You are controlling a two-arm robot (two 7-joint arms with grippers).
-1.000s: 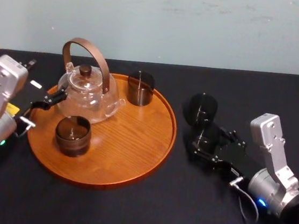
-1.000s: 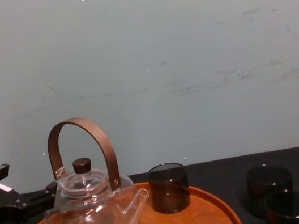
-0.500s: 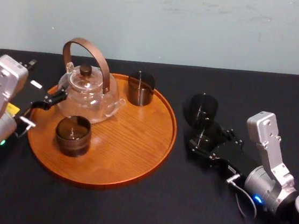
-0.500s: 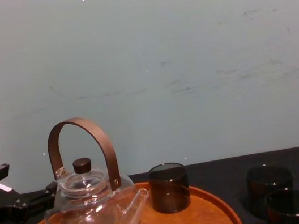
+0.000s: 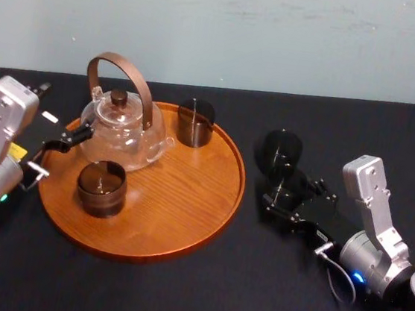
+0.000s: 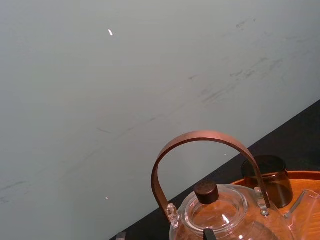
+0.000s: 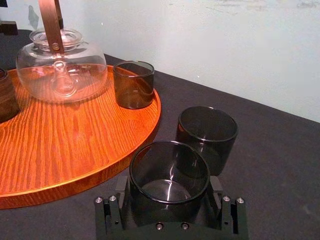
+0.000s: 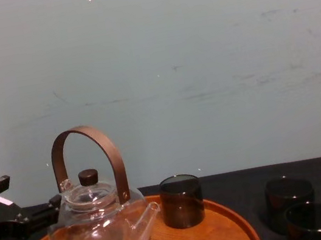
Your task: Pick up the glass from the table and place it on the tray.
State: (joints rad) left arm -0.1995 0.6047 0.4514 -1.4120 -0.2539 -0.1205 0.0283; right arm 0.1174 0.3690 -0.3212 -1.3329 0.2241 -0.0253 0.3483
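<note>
Right claw [image 7: 169, 186] is open around the dark glass [image 7: 169, 172], its fingers on either side. The glass is low at the black desk [image 5: 176, 295], right of the wooden tray [image 5: 187, 198] and just nearer than a second glass [image 7: 207, 131]. Left claw [image 5: 71, 138] is parked at the tray's left rim beside the teapot [image 5: 120, 134].

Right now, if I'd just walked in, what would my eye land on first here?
Probably the round orange-brown tray on the black table, carrying a glass teapot with a brown arched handle and two dark glasses. To its right, the right end effector sits around a third dark glass, a fourth standing beyond it; the left end effector rests by the teapot.
</note>
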